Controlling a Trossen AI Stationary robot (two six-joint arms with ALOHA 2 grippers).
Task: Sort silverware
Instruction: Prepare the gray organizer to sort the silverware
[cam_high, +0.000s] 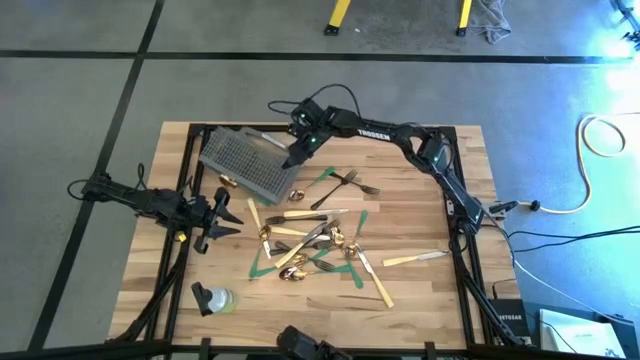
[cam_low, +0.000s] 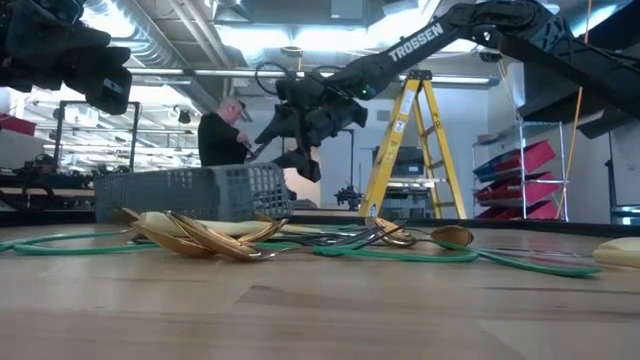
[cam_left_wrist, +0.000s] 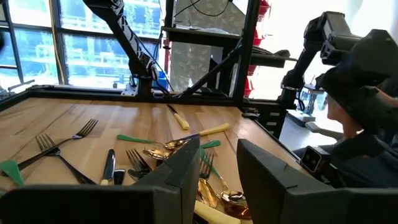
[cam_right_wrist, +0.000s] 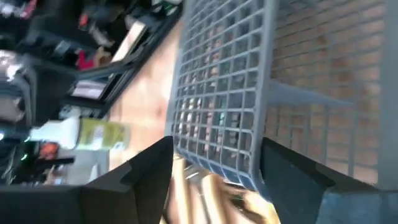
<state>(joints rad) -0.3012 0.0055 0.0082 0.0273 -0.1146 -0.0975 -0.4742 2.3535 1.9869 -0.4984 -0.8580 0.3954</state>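
1. A wooden tabletop filled the overhead view, with two dark robot arms reaching in from the 9 o'clock and 3 o'clock sides.
2. The silverware, gold spoons, dark forks and cream-handled knives, lay in a loose heap at the centre of the tabletop, mixed with green-handled utensils.
3. One cream-handled knife lay apart from the heap, toward 4 o'clock.
4. A grey wire mesh basket sat toward 11 o'clock of the heap.
5. The right end effector hung above the basket's near edge, its fingers about half open and holding nothing; gold pieces showed just past the basket's rim in the right wrist view.
6. The left end effector waited at 9 o'clock of the heap, its fingers set fairly narrow with a gap between them, empty.
7. A small bottle lay toward 7 o'clock on the tabletop.
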